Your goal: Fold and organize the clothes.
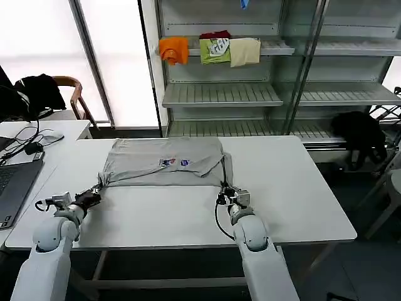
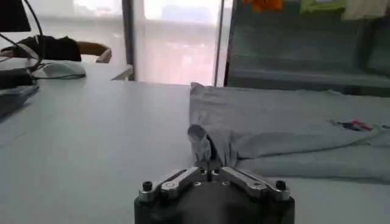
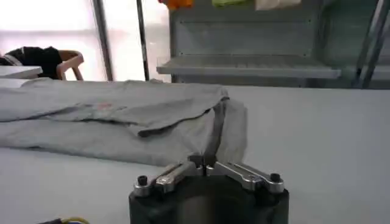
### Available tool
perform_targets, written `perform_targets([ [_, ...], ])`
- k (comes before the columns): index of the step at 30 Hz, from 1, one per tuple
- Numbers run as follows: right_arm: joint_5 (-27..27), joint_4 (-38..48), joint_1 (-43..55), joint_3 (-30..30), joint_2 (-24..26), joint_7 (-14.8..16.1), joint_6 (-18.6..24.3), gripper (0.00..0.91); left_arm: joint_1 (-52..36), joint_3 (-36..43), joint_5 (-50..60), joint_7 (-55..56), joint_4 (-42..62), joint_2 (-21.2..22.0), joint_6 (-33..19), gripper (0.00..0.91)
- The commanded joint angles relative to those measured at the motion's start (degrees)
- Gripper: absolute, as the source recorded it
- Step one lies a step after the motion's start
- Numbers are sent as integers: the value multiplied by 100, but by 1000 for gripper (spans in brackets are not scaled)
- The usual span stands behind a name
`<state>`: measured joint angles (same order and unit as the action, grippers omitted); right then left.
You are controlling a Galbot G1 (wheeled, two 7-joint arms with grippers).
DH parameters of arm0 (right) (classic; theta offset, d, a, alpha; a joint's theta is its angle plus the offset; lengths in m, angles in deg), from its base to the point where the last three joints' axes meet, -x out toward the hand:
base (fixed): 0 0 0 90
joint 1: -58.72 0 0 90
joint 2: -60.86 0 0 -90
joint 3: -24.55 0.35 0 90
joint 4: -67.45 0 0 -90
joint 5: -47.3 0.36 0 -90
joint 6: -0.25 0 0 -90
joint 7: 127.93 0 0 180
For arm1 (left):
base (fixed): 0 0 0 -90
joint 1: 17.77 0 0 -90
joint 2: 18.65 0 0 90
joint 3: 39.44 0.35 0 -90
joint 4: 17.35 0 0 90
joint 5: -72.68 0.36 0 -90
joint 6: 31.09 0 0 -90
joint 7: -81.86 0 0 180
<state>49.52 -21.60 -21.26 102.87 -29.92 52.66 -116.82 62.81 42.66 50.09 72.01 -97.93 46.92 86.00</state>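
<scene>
Table (image 1: 294,200), white, carries a grey shirt (image 1: 164,162) spread flat across its far middle, chest print up. Left gripper (image 1: 95,194) sits at the shirt's near left corner, fingers pinched on a bunched bit of cloth. Right gripper (image 1: 230,197) is clamped on the near right corner.

A white worktop (image 1: 294,194) stands before a metal shelf unit (image 1: 222,94) bearing orange (image 1: 173,49), green (image 1: 215,50) and pale yellow (image 1: 245,51) folded garments. A laptop (image 1: 14,185) lies at the left, a wooden chair (image 1: 75,94) behind it.
</scene>
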Motion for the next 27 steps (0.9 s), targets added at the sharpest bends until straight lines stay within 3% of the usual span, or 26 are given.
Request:
perform_targets([
  [1, 27, -327, -64, 10, 6, -18, -10, 0, -8, 30, 18, 78, -10, 23, -1, 0],
  [9, 678, -1160, -367, 26, 124, -224, -30, 0, 398, -341, -330, 343, -1049, -97, 193, 0],
  [15, 728, -1915, -695, -96, 211, -342, -358, 0, 864, -710, -828, 446, -1929, -154, 595, 0],
  [20, 768, -2519, -1028, -126, 359, -435, -605, 0, 1411, -991, -1063, 495, -2543, -228, 603, 0],
  [27, 720, -3168, -1787, -180, 696, -446, -611, 0, 2571, -1366, -1180, 534, -2985, -172, 602, 0],
])
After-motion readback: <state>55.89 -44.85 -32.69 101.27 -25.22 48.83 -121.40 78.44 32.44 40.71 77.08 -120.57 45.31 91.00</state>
